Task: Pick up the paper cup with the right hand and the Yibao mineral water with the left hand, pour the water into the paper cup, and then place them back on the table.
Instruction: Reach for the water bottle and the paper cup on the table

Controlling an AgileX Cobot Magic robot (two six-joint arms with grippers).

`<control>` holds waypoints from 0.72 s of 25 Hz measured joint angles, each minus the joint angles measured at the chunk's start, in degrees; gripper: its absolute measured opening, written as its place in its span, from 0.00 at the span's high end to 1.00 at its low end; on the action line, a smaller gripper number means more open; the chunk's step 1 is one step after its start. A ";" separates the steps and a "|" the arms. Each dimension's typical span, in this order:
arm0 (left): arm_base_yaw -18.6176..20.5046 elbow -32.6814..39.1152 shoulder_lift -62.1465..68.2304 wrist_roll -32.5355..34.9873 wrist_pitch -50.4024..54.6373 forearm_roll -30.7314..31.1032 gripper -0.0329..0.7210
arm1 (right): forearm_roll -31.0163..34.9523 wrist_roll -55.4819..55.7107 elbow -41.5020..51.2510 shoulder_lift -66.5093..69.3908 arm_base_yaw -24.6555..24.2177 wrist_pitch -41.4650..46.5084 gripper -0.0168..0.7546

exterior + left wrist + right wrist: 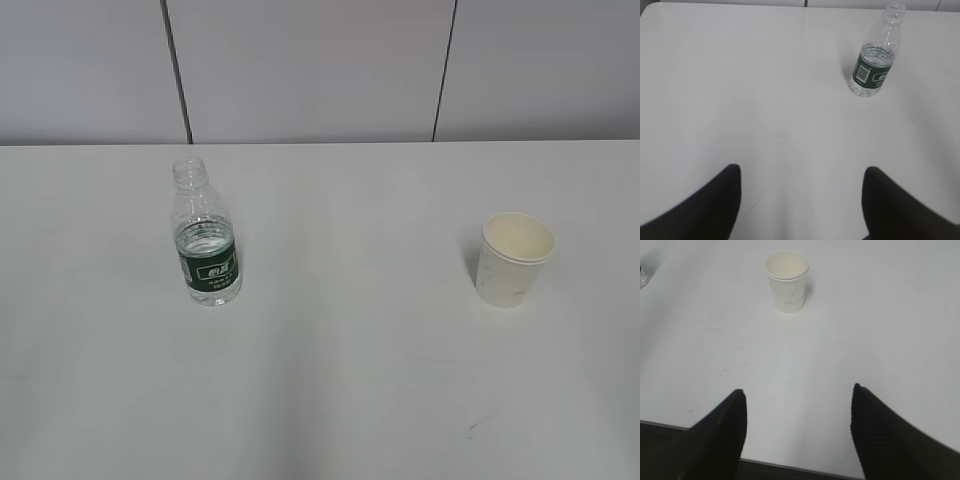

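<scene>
The clear ribbed Yibao mineral water bottle (206, 238) with a dark green label and no cap stands upright on the white table (340, 380), left of centre. It also shows in the left wrist view (874, 60), far ahead and to the right of my open, empty left gripper (801, 172). The white paper cup (514, 259) stands upright and empty at the right. In the right wrist view the cup (786, 281) is well ahead and slightly left of my open, empty right gripper (799, 392). Neither arm shows in the exterior view.
A grey panelled wall (320, 70) runs behind the table's far edge. The table's near edge (790, 465) shows under the right gripper, with dark floor below it. A few faint scuff marks (472, 428) lie on the tabletop.
</scene>
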 joint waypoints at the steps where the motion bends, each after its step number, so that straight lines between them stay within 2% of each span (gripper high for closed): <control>1: 0.00 0.00 0.00 0.00 0.00 0.00 0.34 | 0.00 0.00 0.00 0.00 0.00 0.00 0.31; 13: 0.00 0.00 0.00 0.00 0.00 0.00 0.34 | 0.00 0.00 0.00 0.00 0.00 0.00 0.31; 18: 0.00 0.00 0.00 0.00 0.00 0.00 0.34 | -0.88 0.00 0.00 5.23 0.00 0.00 0.31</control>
